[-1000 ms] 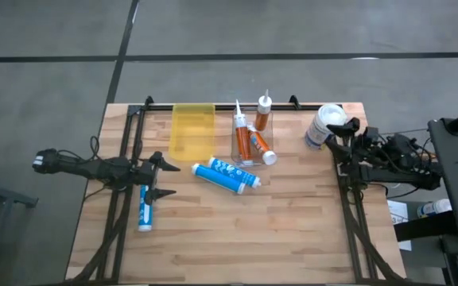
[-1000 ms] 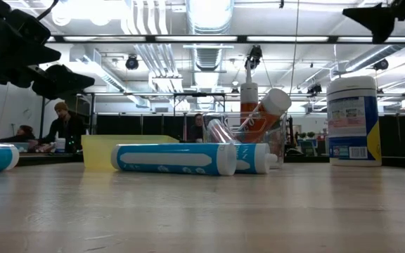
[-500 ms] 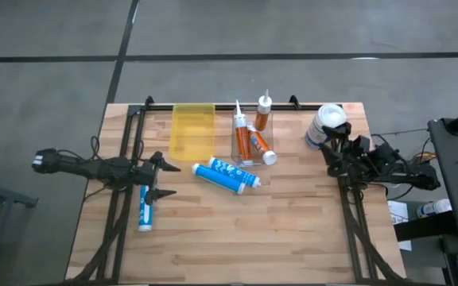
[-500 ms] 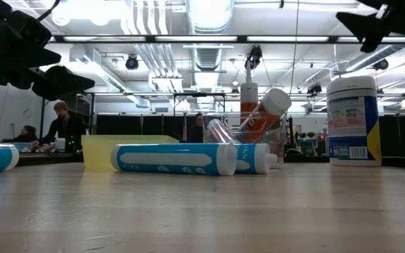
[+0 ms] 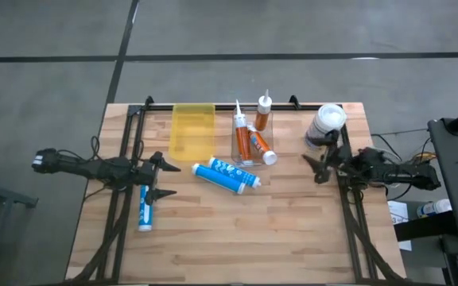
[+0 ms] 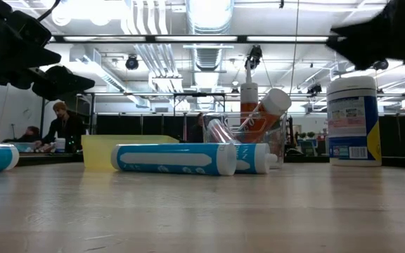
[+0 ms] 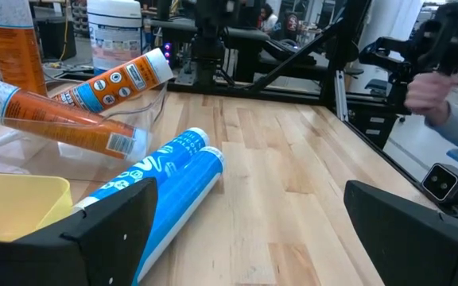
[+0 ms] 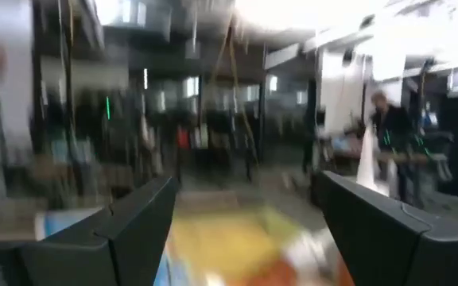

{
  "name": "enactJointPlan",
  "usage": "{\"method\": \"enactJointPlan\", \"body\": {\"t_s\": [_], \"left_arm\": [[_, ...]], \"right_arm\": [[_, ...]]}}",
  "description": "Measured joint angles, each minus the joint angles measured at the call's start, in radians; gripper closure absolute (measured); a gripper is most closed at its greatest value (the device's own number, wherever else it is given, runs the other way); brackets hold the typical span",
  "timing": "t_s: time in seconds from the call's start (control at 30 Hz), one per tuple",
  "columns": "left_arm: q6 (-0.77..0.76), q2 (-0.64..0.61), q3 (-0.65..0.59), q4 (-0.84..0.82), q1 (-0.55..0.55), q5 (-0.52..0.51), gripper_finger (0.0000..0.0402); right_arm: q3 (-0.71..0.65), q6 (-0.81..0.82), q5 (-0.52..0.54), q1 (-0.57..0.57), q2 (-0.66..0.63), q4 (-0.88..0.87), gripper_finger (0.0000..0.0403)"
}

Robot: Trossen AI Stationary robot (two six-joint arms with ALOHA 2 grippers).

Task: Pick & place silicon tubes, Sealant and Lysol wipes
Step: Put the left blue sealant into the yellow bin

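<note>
The Lysol wipes canister [image 5: 326, 125] stands upright on its base at the table's far right, also in the low view [image 6: 354, 119]. Two blue-and-white silicone tubes [image 5: 226, 175] lie side by side mid-table; a third [image 5: 144, 208] lies near the left edge. Orange sealant tubes [image 5: 251, 143] lean in a clear container, and one [image 5: 264, 113] stands upright inside it. My right gripper [image 5: 316, 168] hovers open just on the near side of the canister, above the table. My left gripper [image 5: 165, 179] waits open at the left, beside the third tube.
A yellow bin [image 5: 192, 131] sits at the far left-centre. Metal frame rails [image 5: 355, 222] run along both sides of the table. The wooden top [image 5: 245, 238] lies bare toward the near edge. A person's hand [image 7: 428, 87] shows beyond the right edge.
My right gripper has sunk and drawn back from beside the canister's top toward the table's near edge, rolling a little as it went. The canister has stayed upright where it was.
</note>
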Motion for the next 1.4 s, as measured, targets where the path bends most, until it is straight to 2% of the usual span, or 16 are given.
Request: {"method": "enactJointPlan", "body": {"t_s": [0.07,0.17,0.4,0.5,0.63,0.73,0.83,1.07,1.4], "left_arm": [[0.000,0.000,0.000,0.000,0.000,0.000,0.0003],[0.000,0.000,0.000,0.000,0.000,0.000,0.0003],[0.000,0.000,0.000,0.000,0.000,0.000,0.0003],[0.000,0.000,0.000,0.000,0.000,0.000,0.0003],[0.000,0.000,0.000,0.000,0.000,0.000,0.0003],[0.000,0.000,0.000,0.000,0.000,0.000,0.0003],[0.000,0.000,0.000,0.000,0.000,0.000,0.0003],[0.000,0.000,0.000,0.000,0.000,0.000,0.0003],[0.000,0.000,0.000,0.000,0.000,0.000,0.0003]], "right_arm": [[0.000,-0.041,0.015,0.000,0.001,-0.112,0.0095],[0.000,-0.042,0.095,0.000,0.001,-0.214,0.0091],[0.000,-0.011,0.127,-0.002,0.028,-0.209,0.0092],[0.000,0.027,0.098,-0.002,0.032,-0.210,0.0097],[0.000,0.062,-0.026,-0.002,0.032,-0.223,0.0101],[0.000,0.086,-0.080,-0.002,0.033,-0.231,0.0104],[0.000,0.091,-0.080,-0.002,0.032,-0.231,0.0102],[0.000,-0.041,-0.080,-0.002,0.032,-0.231,0.0091],[0.000,-0.036,-0.080,-0.002,0.033,-0.230,0.0097]]}}
